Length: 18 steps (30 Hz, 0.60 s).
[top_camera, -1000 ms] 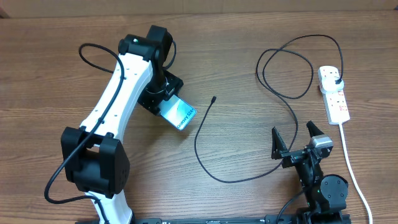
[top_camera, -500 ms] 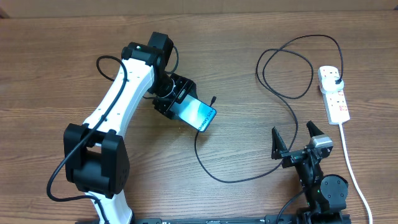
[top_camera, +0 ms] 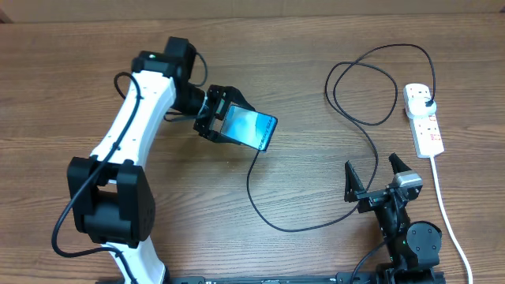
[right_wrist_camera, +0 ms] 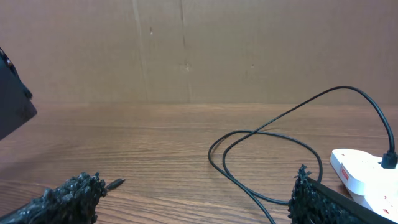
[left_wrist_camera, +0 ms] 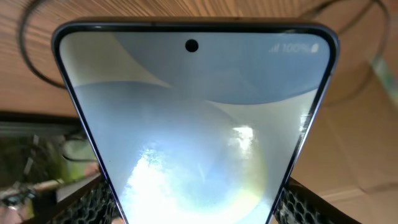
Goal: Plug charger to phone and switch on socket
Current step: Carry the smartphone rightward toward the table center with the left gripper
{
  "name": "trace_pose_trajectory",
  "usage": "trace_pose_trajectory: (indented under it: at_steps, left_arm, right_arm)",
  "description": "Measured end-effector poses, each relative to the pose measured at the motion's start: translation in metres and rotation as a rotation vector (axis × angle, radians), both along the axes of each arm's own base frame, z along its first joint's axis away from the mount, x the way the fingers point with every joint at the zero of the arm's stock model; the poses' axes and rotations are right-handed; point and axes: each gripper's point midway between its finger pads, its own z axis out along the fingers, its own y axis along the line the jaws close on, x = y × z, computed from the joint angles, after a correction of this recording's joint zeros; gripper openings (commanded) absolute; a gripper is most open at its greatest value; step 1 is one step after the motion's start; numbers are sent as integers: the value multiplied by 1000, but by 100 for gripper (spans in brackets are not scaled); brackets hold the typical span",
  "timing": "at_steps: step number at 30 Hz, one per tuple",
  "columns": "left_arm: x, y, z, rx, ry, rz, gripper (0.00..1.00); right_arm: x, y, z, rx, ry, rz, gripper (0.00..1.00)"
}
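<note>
My left gripper (top_camera: pixel 215 115) is shut on the phone (top_camera: pixel 251 129), a slim smartphone with a light blue screen. It holds the phone lifted and tilted over the table's middle. The phone fills the left wrist view (left_wrist_camera: pixel 196 124) between the two fingers. The charger (top_camera: pixel 316 223) is a thin black cable that loops across the table. Its plug sits in the socket (top_camera: pixel 424 120), a white power strip at the right. Its connector tip is hidden under the phone in the overhead view and shows in the right wrist view (right_wrist_camera: pixel 114 183). My right gripper (top_camera: pixel 374 175) is open and empty near the front edge.
The power strip's white cord (top_camera: pixel 442 201) runs down the right side toward the front edge, close to my right arm's base. The cable's loops (top_camera: pixel 363 87) lie between the phone and the power strip. A cardboard wall (right_wrist_camera: pixel 199 50) stands behind the table.
My left gripper has carried the phone up and to the right, turning it flatter. The phone now covers the cable's connector tip. The right arm has not moved.
</note>
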Motion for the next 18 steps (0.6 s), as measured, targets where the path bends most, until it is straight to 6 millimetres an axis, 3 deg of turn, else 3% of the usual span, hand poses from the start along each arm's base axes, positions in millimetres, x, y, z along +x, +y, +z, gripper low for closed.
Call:
trace_pose_trajectory:
  at_steps: [9,18]
  left_arm:
    - [10,9,20,-138,7,49,57]
    - [9,4,34,-227,16,49,57]
  right_arm:
    - [0,0,0,0,0,0,100]
    - [0,0,0,0,0,0,100]
